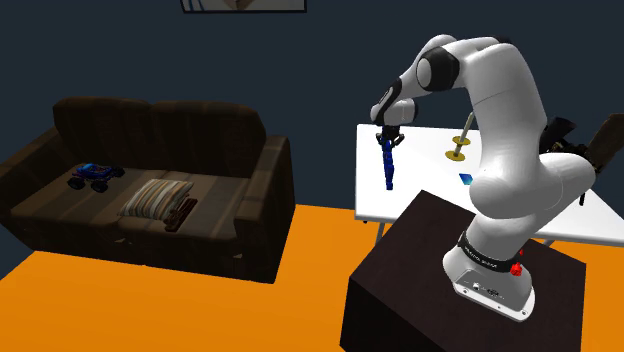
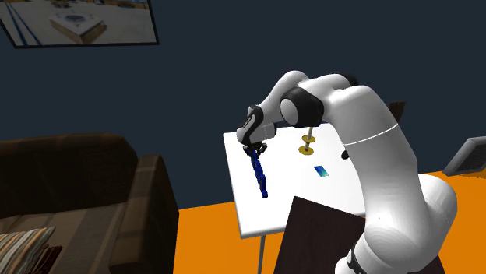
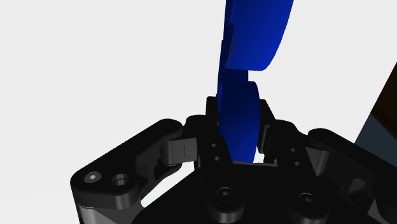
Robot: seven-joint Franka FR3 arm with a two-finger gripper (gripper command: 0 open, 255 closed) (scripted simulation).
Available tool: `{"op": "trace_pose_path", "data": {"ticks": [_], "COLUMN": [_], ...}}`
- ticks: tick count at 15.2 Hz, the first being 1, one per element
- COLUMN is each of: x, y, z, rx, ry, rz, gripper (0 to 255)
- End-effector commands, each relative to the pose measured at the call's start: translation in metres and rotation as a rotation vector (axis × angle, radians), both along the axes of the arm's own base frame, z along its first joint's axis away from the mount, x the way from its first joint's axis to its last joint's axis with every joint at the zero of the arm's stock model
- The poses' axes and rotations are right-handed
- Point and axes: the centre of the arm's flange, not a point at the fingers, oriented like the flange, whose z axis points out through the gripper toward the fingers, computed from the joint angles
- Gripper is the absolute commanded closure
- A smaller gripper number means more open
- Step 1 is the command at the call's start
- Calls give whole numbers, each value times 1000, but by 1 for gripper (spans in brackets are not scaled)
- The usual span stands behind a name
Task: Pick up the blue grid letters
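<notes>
Table [image 1: 380,190] — claw [image 1: 386,141] tight on blue letters [image 1: 388,168]

Dim room here: the wall [image 1: 100,50] a flat dark blue, the sofa [image 1: 160,130] sunk in shade. The white counter [image 1: 415,165] glares bright, washed out up close. The blue letters [image 3: 254,32] render flat, edges crisp everywhere.

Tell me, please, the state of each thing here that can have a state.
gripper: shut on the blue grid letters.
blue grid letters: clasped at the upper end, hanging down over the white table.
gold peg: standing upright on the white table.
small blue card: lying flat on the white table.
toy truck: standing on the sofa seat.
striped cushion: lying on the sofa seat.
</notes>
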Motion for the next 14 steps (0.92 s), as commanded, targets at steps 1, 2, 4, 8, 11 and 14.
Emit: {"op": "trace_pose_path", "data": {"ticks": [1,2,4,8,11,14], "x": [0,-1,-1,-1,-1,-1], "y": [0,-1,-1,-1,-1,-1], "z": [0,-1,9,31,46,62], "rx": [0,0,0,0,0,0], "ry": [0,1,0,1,1,1], "rz": [0,0,0,0,0,0], "gripper": [255,255,255,255,255,255]}}
